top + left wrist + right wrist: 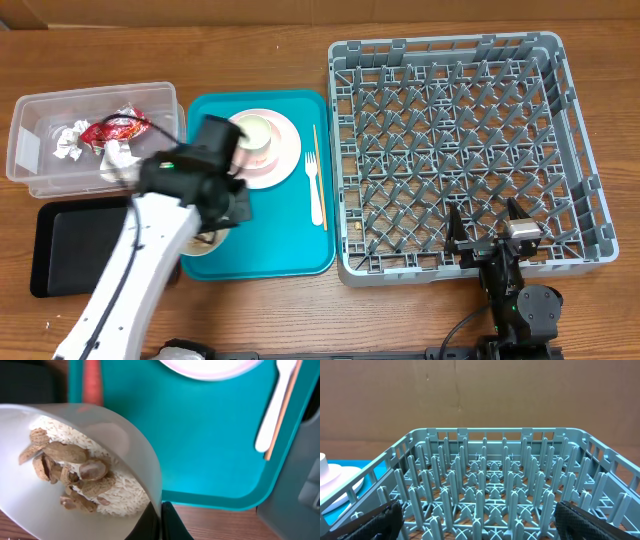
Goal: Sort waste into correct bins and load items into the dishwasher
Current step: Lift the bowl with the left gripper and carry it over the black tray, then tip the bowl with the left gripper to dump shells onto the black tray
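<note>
My left gripper (161,521) is shut on the rim of a white bowl (75,470) that holds white rice and beige food scraps (70,472). It holds the bowl over the front left corner of the teal tray (270,230); overhead the arm hides most of the bowl (200,243). A pink plate (285,150) with a small white cup (252,135) on it, a white fork (315,185) and a chopstick (320,160) lie on the tray. The grey dish rack (460,150) is at the right. My right gripper (490,235) is open at the rack's front edge.
A clear tub (60,115) at the back left holds crumpled napkins (70,138) and a red wrapper (115,128). A flat black tray (70,245) lies in front of it, beside the teal tray. A brown wall stands behind the rack (480,395).
</note>
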Robot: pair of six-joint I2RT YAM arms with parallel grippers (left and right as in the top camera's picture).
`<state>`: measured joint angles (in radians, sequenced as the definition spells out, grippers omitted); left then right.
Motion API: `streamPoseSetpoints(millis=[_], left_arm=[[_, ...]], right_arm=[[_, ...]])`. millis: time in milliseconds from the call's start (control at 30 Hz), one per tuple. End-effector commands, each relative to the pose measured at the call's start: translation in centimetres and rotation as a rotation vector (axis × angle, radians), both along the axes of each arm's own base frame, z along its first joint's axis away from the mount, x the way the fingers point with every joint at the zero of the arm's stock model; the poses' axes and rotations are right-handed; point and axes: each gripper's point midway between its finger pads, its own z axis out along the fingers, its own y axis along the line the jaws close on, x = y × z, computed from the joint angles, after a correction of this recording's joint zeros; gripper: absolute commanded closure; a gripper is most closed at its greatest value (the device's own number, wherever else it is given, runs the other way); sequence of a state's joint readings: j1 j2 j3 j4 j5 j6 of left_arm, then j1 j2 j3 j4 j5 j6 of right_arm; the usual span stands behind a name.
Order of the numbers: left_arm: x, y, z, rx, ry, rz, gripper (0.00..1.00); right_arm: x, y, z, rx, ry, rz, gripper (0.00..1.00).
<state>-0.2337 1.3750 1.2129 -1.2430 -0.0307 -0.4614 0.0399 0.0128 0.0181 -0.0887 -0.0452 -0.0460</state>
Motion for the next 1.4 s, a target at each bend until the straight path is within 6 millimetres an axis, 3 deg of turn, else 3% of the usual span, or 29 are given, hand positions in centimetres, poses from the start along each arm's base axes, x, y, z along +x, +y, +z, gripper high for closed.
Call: streamPoseSetpoints(millis=[0, 233, 333, 600, 800, 1100, 1367], left_arm=[[0.6, 3.2, 1.9, -0.055, -0.065, 0.045, 0.96], [1.1, 9.1, 2.2, -0.148, -0.106, 0.233, 0.96], [1.0, 12.7, 2.5, -0.165, -0.147, 0.370, 0.96], [0.9, 18.2, 3.2, -0.178, -0.249, 0.590, 0.96], [0.4, 22.6, 2.8, -0.075, -0.279, 0.684, 0.96], [1.5, 24.9, 1.1, -0.078, -0.279, 0.722, 0.96], [3.1, 23.1, 1.2, -0.173, -0.321, 0.540, 0.96]], right_arm=[[0.0, 0.0, -0.1, -0.003, -0.005, 0.000, 0.00], [0.0, 0.0, -0.1, -0.003, -0.005, 0.000, 0.00], [0.0, 0.0, -0.1, -0.003, -0.005, -0.001, 0.00], [0.0, 0.0, -0.1, -0.003, -0.005, 0.000, 0.00], [0.0, 0.0, -0.1, -0.003, -0.005, 0.000, 0.00], [0.0, 0.0, -0.1, -0.003, -0.005, 0.000, 0.00], [0.0, 0.0, -0.1, -0.003, -0.005, 0.000, 0.00]])
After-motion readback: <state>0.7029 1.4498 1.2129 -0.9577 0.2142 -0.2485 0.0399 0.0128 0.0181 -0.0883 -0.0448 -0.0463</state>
